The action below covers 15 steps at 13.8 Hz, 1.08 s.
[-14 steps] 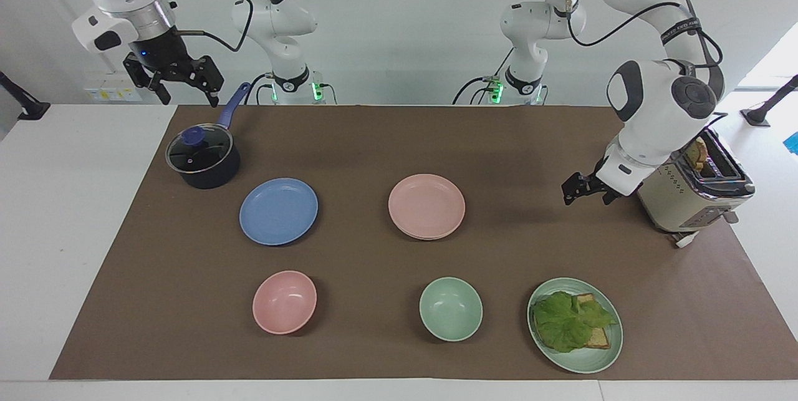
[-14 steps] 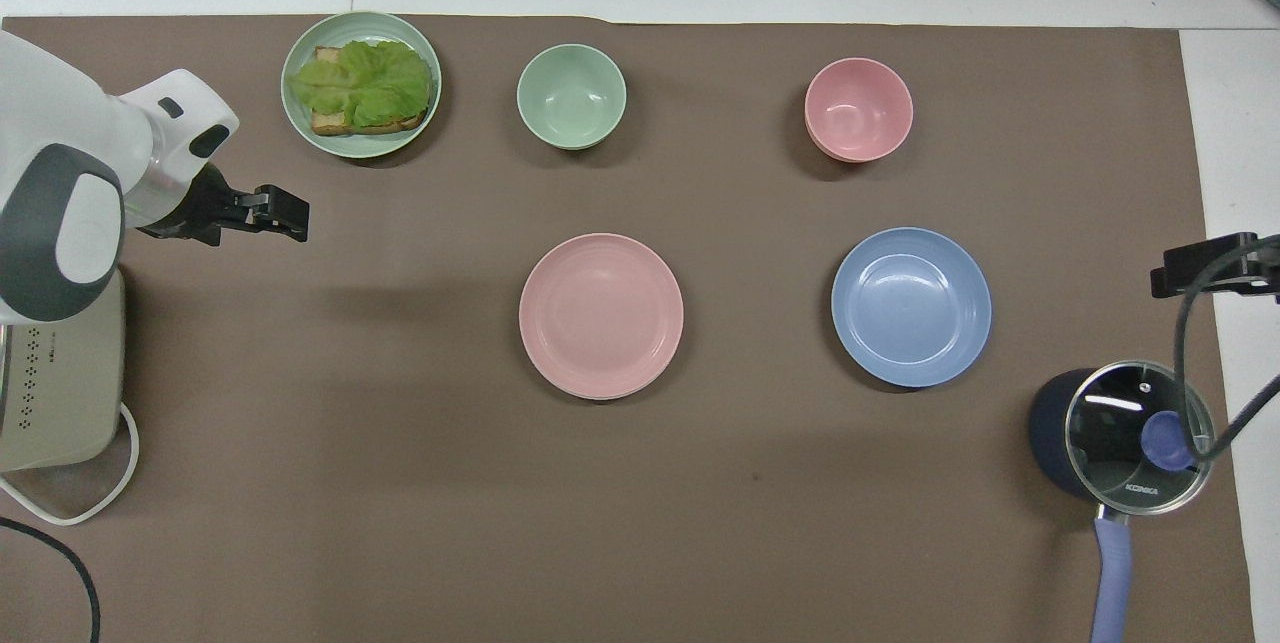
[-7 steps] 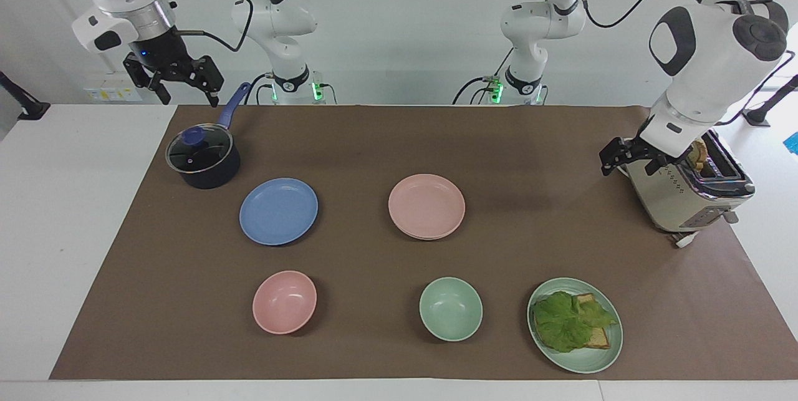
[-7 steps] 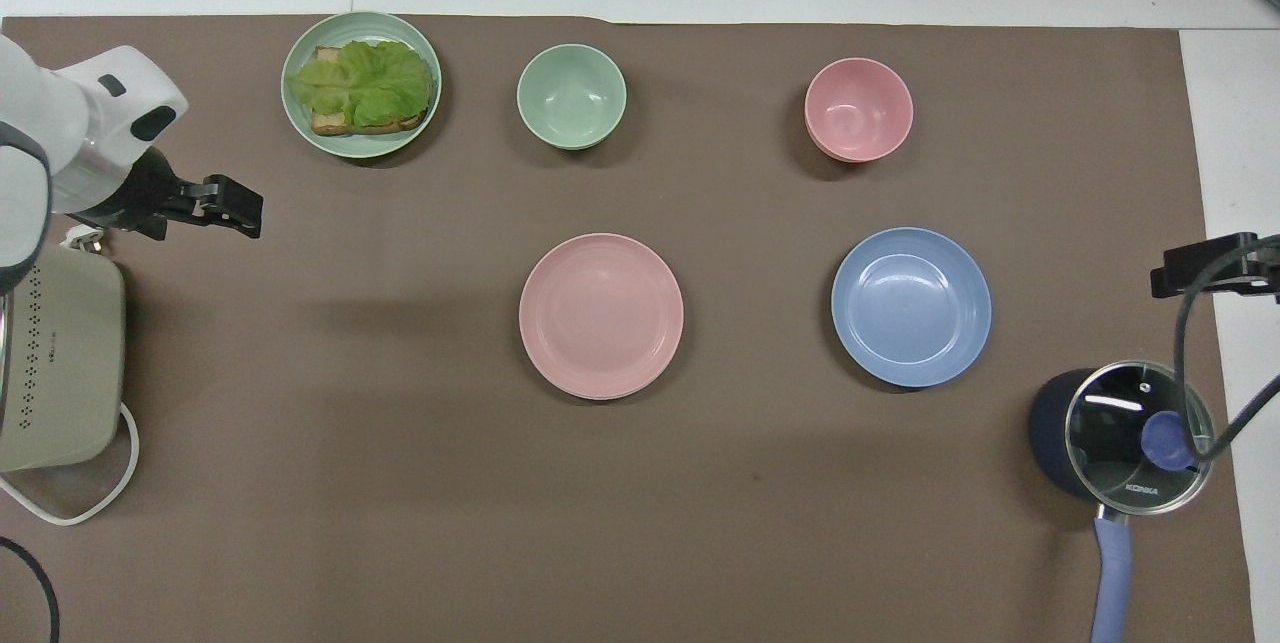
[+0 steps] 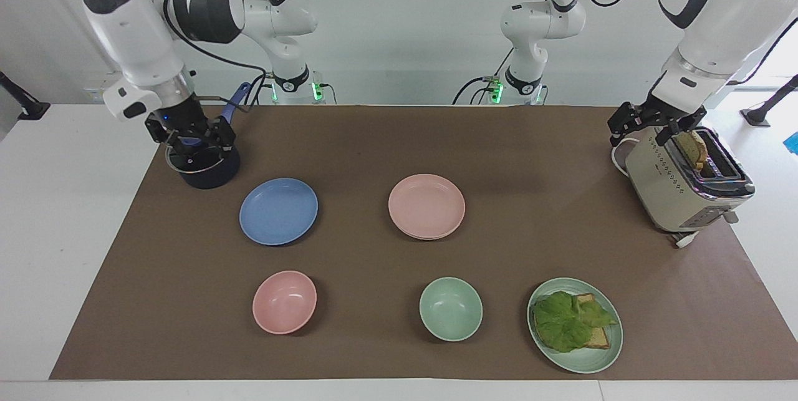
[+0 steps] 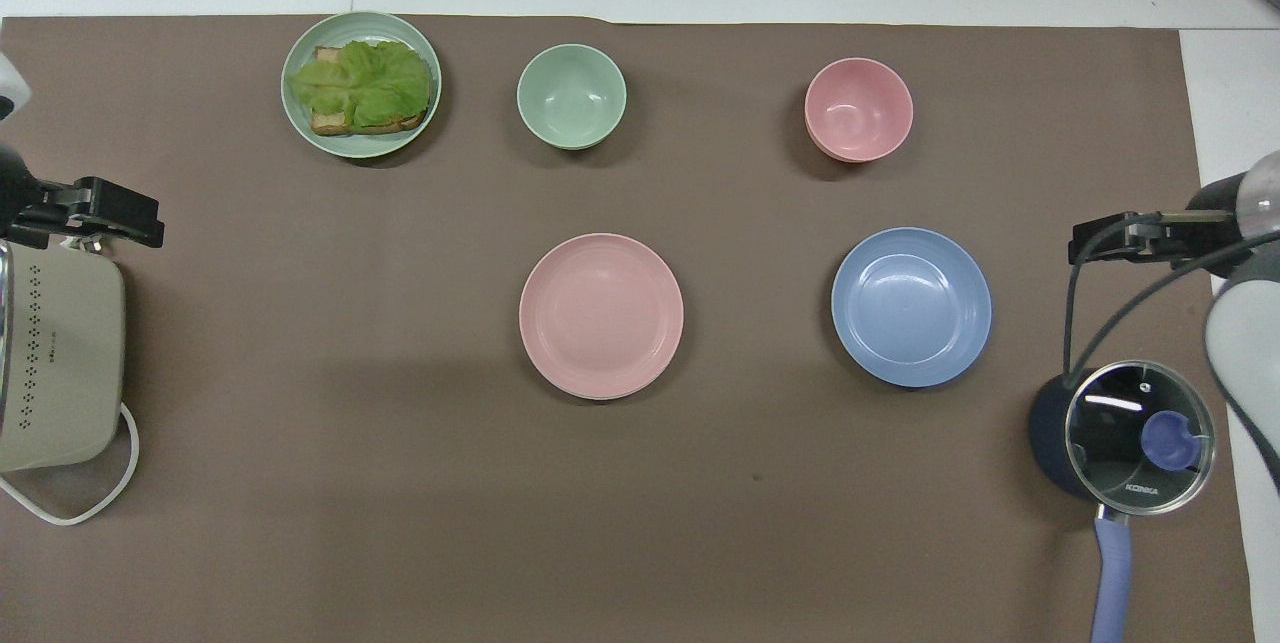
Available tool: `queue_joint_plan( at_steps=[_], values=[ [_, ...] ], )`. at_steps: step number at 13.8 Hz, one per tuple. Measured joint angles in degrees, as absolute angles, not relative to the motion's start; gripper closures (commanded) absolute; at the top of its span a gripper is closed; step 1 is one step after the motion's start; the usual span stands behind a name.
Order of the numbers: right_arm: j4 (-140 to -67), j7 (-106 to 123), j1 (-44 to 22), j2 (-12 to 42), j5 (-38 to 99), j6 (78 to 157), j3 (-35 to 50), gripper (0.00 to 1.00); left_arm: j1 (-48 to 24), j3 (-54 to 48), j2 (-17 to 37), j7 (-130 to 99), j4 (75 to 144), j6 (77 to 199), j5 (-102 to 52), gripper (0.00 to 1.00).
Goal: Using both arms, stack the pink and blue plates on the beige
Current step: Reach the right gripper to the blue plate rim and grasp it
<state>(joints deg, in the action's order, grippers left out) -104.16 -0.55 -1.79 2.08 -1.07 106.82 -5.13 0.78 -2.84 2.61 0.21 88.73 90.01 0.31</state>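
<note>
The pink plate (image 5: 426, 204) (image 6: 601, 313) lies mid-mat, with the thin rim of another plate under it, its colour unclear. No beige plate shows openly. The blue plate (image 5: 278, 210) (image 6: 911, 306) lies flat beside it, toward the right arm's end. My right gripper (image 5: 194, 142) (image 6: 1085, 245) hangs open and empty high in the air beside the lidded pot (image 5: 202, 164) (image 6: 1138, 435), apart from the blue plate. My left gripper (image 5: 648, 126) (image 6: 135, 221) is open and empty in the air over the toaster (image 5: 686, 186) (image 6: 55, 363).
A pink bowl (image 5: 284, 301), a green bowl (image 5: 450, 309) and a green plate with lettuce and bread (image 5: 575, 324) stand in a row farthest from the robots. The toaster's white cord (image 6: 90, 503) loops on the brown mat (image 5: 399, 139).
The left gripper rose and drew back from beside the toaster to above it. The right gripper came down from off the mat's corner to still high above the mat beside the pot.
</note>
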Motion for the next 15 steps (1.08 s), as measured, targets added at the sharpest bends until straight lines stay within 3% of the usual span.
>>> queue_joint_plan(
  at_steps=[6, 9, 10, 11, 14, 15],
  values=[
    [-110.64, 1.69, -1.27, 10.95, -0.02, 122.48, -5.12, 0.00, 1.10, -2.75, 0.19, -0.06, 89.48, 85.57, 0.31, 0.00],
    [-113.22, 3.17, -1.27, 14.63, 3.44, 126.85, -5.06, 0.00, 1.11, -2.74, -2.57, -0.07, 94.07, 87.16, 0.31, 0.00],
    [-113.52, 4.55, -1.26, 16.04, 4.99, 128.03, -5.06, 0.06, 1.11, -2.74, -3.52, -0.08, 95.66, 87.99, 0.31, 0.00],
    [-113.61, 5.97, -1.24, 17.16, 6.11, 128.97, -5.07, 0.21, 1.11, -2.73, -4.11, -0.13, 96.48, 88.36, 0.31, 0.00],
    [-113.59, 7.23, -1.10, 18.01, 6.65, 129.48, -5.11, 0.90, 1.11, -2.71, -4.73, -0.16, 96.82, 88.87, 0.31, 0.00],
    [-113.57, 7.24, -1.10, 17.97, 6.65, 129.48, -5.11, 1.00, 1.11, -2.68, -4.87, -0.16, 96.82, 89.03, 0.31, 0.00]
  ],
)
